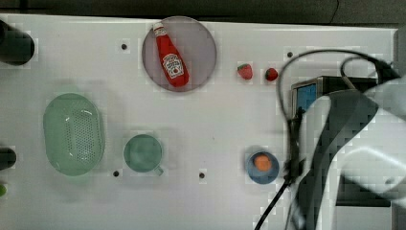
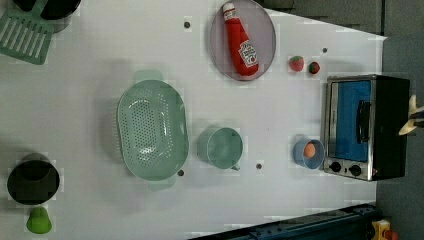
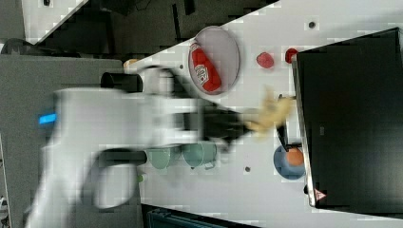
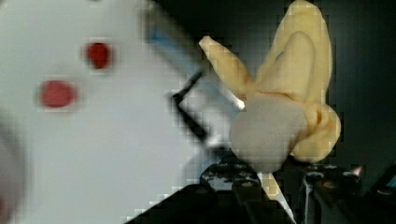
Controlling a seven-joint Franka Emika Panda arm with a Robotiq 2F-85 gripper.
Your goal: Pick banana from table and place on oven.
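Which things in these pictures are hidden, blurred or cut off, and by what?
- Oven, top view: mostly covered by the arm.
- Banana, right view: smeared by motion blur; in the left view the picture's right edge cuts it off.
- Gripper, wrist view: the banana hides where the fingers meet it.

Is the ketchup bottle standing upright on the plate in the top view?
No, the ketchup bottle lies flat on its side across the round plate, cap toward the table's far edge.

pale yellow banana (image 4: 299, 84), black-topped oven (image 3: 351, 118) with blue glass, red ketchup bottle (image 1: 171, 56), white table (image 1: 215, 124).
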